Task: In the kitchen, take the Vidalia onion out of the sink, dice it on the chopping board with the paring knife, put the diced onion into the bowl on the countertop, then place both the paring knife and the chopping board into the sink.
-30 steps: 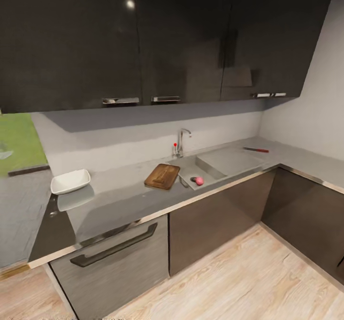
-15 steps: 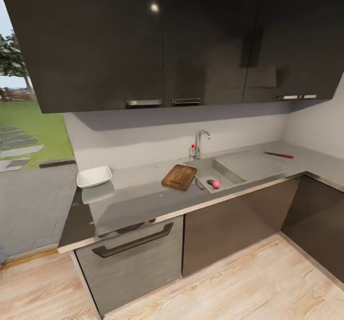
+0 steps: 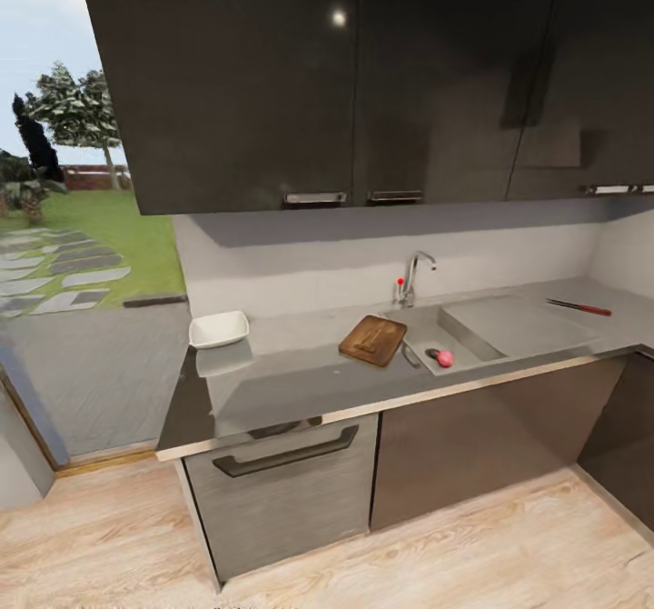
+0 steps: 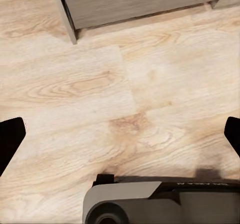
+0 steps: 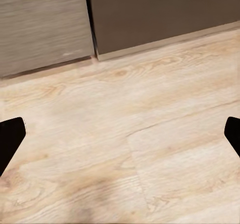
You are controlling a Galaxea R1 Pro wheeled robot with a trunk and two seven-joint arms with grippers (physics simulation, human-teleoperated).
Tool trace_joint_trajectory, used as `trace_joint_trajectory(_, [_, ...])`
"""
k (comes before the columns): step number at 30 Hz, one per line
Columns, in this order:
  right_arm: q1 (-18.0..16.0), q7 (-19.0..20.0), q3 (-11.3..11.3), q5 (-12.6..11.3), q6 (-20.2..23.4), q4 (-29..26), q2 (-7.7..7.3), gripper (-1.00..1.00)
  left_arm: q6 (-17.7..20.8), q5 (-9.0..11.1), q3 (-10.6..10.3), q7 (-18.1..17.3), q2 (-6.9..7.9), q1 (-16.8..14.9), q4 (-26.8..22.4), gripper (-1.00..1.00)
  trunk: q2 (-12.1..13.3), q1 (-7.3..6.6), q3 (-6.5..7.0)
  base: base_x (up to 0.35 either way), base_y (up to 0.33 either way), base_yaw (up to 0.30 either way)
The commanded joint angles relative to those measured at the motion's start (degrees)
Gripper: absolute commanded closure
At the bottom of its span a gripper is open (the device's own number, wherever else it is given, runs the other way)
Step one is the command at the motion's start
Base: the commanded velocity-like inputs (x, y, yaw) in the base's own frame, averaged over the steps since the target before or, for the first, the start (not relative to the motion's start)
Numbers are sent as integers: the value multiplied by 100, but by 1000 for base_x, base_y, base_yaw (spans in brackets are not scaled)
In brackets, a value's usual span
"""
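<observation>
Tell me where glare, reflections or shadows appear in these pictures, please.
Head view: a bright glare spot on the glossy upper cabinet; the bowl mirrors in the countertop; shadow lies under the cabinets. Right wrist view: a soft shadow darkens the wooden floor.

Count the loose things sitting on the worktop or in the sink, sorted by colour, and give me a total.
White: 1, the bowl
Brown: 1, the chopping board
Pink-red: 1, the Vidalia onion in the sink
Red-handled: 1, the paring knife
Total: 4
</observation>
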Motion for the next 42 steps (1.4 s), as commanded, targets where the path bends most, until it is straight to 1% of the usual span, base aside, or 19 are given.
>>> trace_joint_trajectory(1, [0, -19, 2, -3, -17, 3, 0, -100, -15, 6, 5, 0, -2, -4, 4, -100, 38, -21, 17, 0, 0, 249])
trace_joint_trajectory(21, [0, -18, 4, -2, -17, 12, -8, -100, -21, 6, -1, -2, 1, -2, 4, -100, 38, -21, 17, 0, 0, 243])
trace_joint_trajectory(36, [0, -11, 8, 5, -17, 12, -13, -100, -32, -3, -13, -9, 15, -3, 4, -100, 38, -21, 17, 0, 0, 25])
trace_joint_trajectory(42, [0, 29, 32, 24, -177, 8, -40, -100, -28, -2, -8, -9, 21, -2, 4, -100, 38, -21, 17, 0, 0, 0])
